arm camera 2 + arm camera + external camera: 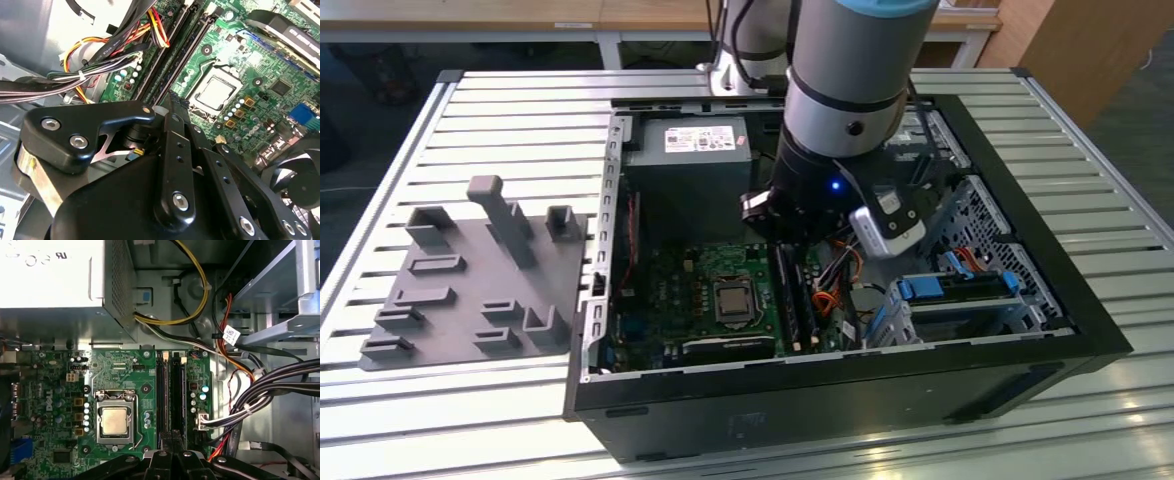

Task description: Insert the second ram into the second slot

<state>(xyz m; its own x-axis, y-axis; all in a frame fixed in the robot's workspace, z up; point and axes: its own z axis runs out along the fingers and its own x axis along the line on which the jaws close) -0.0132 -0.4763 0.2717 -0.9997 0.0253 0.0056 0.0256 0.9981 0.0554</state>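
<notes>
Pincer over the memory slots, pressing the stick home

Left of the slots [170,395] lies the processor socket [116,421]; the second ram [790,295] stands edge-down in them, the pincer [172,440] closed narrow right at its near end. Best kept square to the slot, pushing evenly, clear of the cable bundle [270,395] on the slots' far side.
</notes>
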